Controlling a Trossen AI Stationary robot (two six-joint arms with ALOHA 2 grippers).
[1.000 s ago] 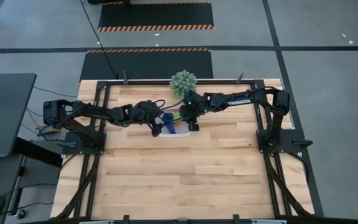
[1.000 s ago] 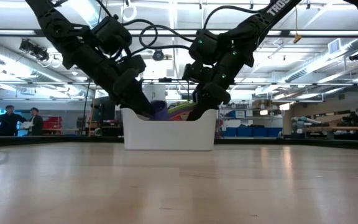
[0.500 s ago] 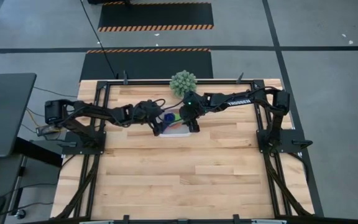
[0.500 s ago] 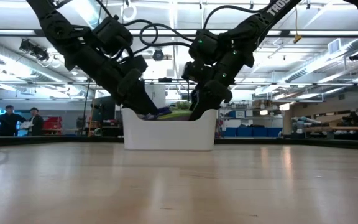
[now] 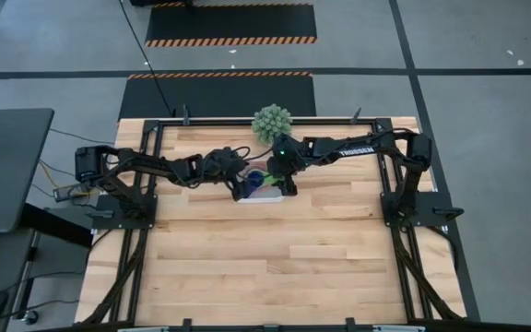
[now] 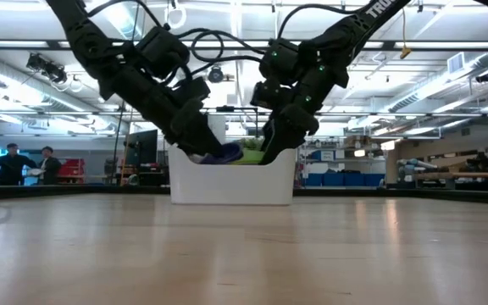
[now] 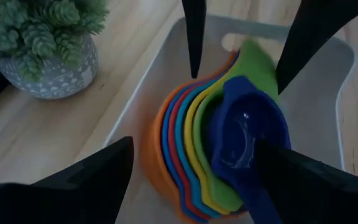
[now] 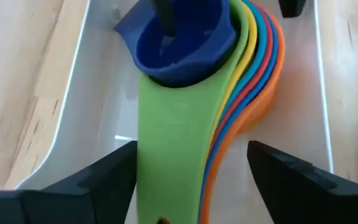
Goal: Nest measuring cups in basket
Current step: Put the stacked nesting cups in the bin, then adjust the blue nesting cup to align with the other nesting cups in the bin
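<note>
Taking the basket [image 5: 264, 193] as our landmark, we start on its left, where our left gripper [image 5: 239, 187] reaches in over the near end with its fingers [image 7: 92, 180] spread wide and clamped on nothing. In the left wrist view the dark blue cup [image 7: 247, 138] lies between those fingers, tipped inside the green cup [image 7: 257, 68], and we cannot tell whether either finger touches it. We judge that this arm is there to steady or seat that last cup.

Inside the basket sits the stack of measuring cups [image 8: 241, 68]: orange outermost, then blue, red, light blue and yellow, with green and dark blue innermost. Except for the dark blue cup's, their handles fan out the same way, which is why the stack leans rather than sitting upright.

From the right of the basket, our right gripper [image 5: 290, 185] hangs over the stack, its fingers [image 8: 86, 186] apart on either side of the green handle [image 8: 173, 162] and gripping nothing. We read this as a release, with the cups left to rest under their own weight.

Behind the basket stands the potted plant [image 5: 272, 122], just clear of both arms.

The nesting looks nearly done; the dark blue cup may need a final press.
</note>
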